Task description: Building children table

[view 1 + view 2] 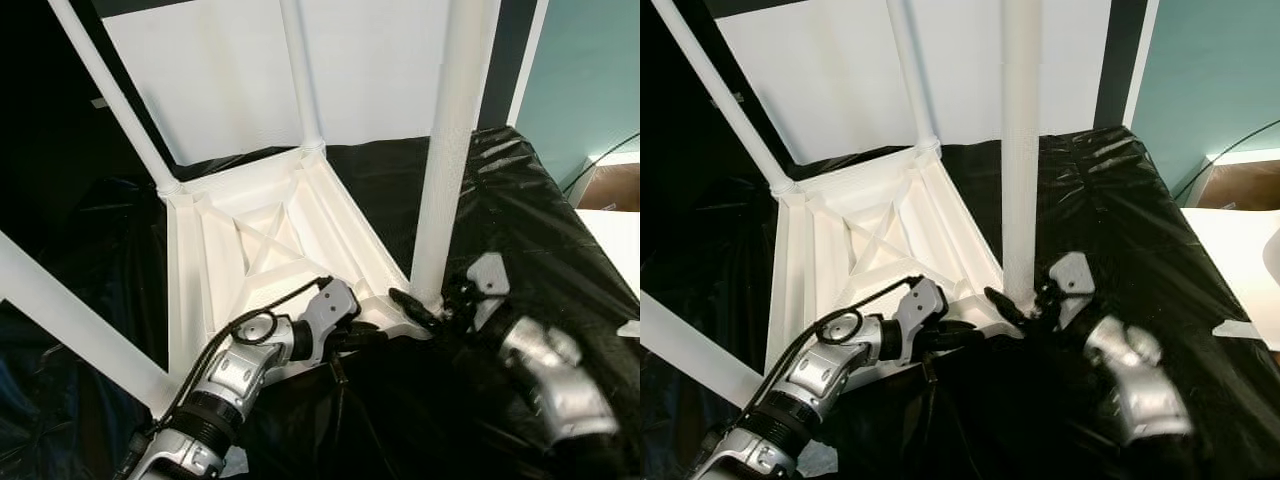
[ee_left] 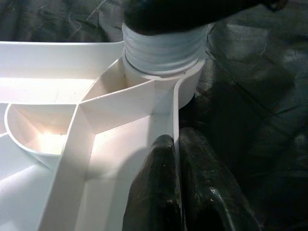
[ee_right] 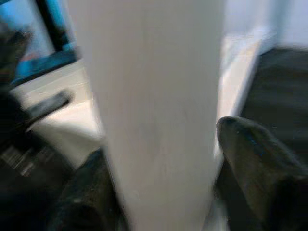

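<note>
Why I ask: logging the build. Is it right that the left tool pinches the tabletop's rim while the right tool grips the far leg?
Not quite: the right tool grips the near leg at its base, as the left eye view shows. The left tool does pinch the tabletop's rim.

The upturned white tabletop (image 1: 262, 232) lay on black sheeting (image 1: 520, 210). The right gripper (image 1: 425, 305) gripped the near leg (image 1: 448, 150) at its base.

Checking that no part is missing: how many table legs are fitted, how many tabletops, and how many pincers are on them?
Legs: 4 (near right, rear middle, rear left, near left)
Tabletop: 1, upside down
Pincers: 2 (left pincer, right pincer)
Total: 7
</note>
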You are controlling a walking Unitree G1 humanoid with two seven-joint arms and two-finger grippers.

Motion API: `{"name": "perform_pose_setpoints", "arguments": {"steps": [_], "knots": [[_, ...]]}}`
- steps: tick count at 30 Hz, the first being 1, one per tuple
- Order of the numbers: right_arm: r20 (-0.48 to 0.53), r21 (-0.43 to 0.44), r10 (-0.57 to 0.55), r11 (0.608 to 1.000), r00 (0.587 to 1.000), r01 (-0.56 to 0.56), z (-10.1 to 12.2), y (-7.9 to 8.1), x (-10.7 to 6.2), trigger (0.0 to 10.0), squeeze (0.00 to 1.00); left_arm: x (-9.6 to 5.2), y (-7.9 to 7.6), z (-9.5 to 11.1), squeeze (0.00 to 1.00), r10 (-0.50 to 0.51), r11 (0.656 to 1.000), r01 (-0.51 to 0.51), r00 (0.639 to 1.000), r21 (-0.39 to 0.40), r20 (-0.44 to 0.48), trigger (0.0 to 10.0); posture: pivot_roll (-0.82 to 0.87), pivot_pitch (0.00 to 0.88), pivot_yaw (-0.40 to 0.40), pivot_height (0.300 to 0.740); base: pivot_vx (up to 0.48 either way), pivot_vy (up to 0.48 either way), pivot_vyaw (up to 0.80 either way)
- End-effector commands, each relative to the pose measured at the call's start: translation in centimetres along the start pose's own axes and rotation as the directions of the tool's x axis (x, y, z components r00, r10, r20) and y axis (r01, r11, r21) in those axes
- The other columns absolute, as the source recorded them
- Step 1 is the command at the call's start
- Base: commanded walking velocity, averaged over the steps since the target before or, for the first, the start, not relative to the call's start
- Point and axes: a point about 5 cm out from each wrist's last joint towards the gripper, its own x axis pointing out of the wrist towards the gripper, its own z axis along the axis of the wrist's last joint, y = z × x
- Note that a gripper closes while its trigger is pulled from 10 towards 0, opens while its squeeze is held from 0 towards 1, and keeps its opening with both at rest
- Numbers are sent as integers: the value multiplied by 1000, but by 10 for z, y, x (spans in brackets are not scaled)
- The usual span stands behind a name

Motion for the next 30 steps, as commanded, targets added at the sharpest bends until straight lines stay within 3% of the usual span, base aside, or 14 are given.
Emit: {"name": "perform_pose_setpoints", "arguments": {"steps": [1, 2, 12, 15, 16, 17, 18, 19, 20, 21, 23, 25, 28, 30], "knots": [[-48, 52, 98, 994, 994, -96, -9, 6, -1, 3608, 0, -1, -16, -33, 0, -94, 986, 88, 995, -142, -36, 10000, -62, 0, 80, 740, 0, 0, 0], [-76, 79, 176, 982, 982, -170, -10, 1, -5, 0, 0, -1, -16, -32, 0, -89, 987, 84, 995, -140, -35, 10000, -54, 0, 75, 740, 0, 0, 0], [-102, 99, 210, 975, 972, -200, -9, -12, -10, 0, 0, -2, -17, -33, 0, -81, 986, 75, 996, -146, -32, 10000, -49, 0, 71, 740, 0, 0, 0], [-45, 231, 172, 960, 984, -157, -12, 1, -10, 0, 0, -2, -17, -33, 0, -80, 986, 75, 996, -146, -32, 10000, -46, 0, 67, 740, 0, 0, 0], [-45, 231, 172, 960, 984, -157, -12, 1, -10, 0, 0, -2, -17, -33, 0, -80, 986, 75, 996, -146, -32, 10000, -46, 0, 67, 740, 0, 0, 0], [13, 288, 34, 957, 999, -36, -16, 22, -10, 0, 0, -2, -16, -32, 0, -76, 987, 71, 997, -145, -27, 10000, -43, 0, 63, 740, 0, 0, 0], [13, 288, 34, 957, 999, -36, -16, 22, -10, 0, 0, -2, -16, -32, 0, -76, 987, 71, 997, -145, -27, 10000, -43, 0, 63, 740, 0, 0, 0], [32, 269, -114, 958, 993, 102, -18, 28, -11, 0, 0, -3, -16, -32, 0, -74, 987, 69, 997, -144, -28, 10000, -43, 0, 63, 740, 0, 0, 0], [39, 258, -292, 927, 956, 273, -20, 30, -13, 0, 0, -3, -16, -32, 0, -72, 987, 67, 997, -144, -29, 10000, -43, 0, 63, 740, 0, 0, 0], [39, 258, -292, 927, 956, 273, -20, 30, -13, 0, 0, -3, -16, -32, 0, -72, 987, 67, 997, -144, -29, 10000, -43, 0, 63, 740, 0, 0, 0], [39, 234, -493, 850, 869, 471, -20, 33, -19, 0, 0, -4, -16, -32, 0, -71, 987, 66, 997, -143, -30, 10000, -43, 0, 62, 740, 0, 0, 0], [43, 213, -543, 825, 839, 523, -19, 33, -20, 0, 0, -4, -16, -33, 0, -71, 987, 66, 997, -144, -30, 10000, -43, 0, 62, 740, 0, 0, 0], [74, 85, -669, 743, 740, 663, -13, 24, -24, 0, 0, -3, -17, -34, 0, -77, 987, 71, 996, -146, -35, 10000, -52, 0, 66, 740, 0, 0, 0], [72, 75, -688, 726, 723, 684, -12, 22, -24, 0, 0, -3, -17, -35, 0, -78, 987, 72, 996, -145, -36, 10000, -52, 0, 66, 740, 0, 0, 0]]}}
